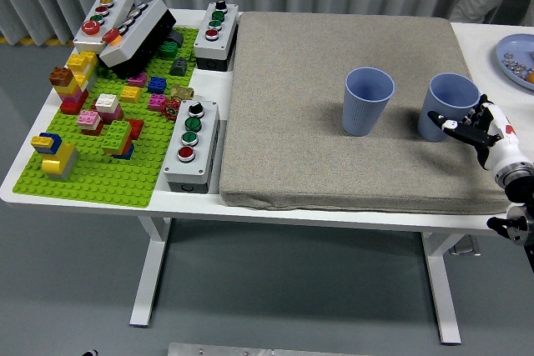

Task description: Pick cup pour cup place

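the right cup [451, 106] stands upright on the grey mat [334, 122], near its right edge, with the left cup [368, 100] well apart, so a pour has room. the right hand [476, 128] curls against the right cup's near side; whether it grips is unclear from here.

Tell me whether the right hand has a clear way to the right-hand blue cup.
Probably yes: the right hand is already against the right cup, fingers curling at its side, with nothing between them on the grey mat.
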Tool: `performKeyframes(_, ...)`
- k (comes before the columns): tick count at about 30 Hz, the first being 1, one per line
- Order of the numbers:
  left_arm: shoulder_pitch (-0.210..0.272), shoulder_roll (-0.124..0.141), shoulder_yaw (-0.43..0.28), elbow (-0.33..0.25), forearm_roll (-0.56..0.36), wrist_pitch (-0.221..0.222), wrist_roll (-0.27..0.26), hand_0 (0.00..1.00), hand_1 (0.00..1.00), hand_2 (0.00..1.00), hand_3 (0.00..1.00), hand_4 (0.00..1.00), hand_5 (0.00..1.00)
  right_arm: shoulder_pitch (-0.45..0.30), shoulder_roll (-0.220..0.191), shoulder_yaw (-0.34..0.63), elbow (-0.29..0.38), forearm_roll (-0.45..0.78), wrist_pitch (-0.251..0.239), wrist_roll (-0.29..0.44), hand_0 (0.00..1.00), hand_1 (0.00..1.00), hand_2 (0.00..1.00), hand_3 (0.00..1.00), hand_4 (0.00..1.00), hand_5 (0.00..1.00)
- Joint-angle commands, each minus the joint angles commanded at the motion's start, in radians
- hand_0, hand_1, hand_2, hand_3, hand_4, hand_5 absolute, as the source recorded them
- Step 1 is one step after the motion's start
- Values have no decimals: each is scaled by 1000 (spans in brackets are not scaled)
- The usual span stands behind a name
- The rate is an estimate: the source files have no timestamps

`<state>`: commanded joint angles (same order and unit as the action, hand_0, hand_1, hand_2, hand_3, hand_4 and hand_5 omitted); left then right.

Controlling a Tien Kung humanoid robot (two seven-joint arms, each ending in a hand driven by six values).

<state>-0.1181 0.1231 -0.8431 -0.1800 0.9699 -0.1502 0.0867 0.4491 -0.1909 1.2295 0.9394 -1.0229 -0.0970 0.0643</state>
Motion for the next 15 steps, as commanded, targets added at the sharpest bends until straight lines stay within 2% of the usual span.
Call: performKeyframes(15,-1,1,3,0,-2,-1,0,820,781,826,752,557,998,15,8,-8,-9,7,-1,2,996,964,998,998,873,314)
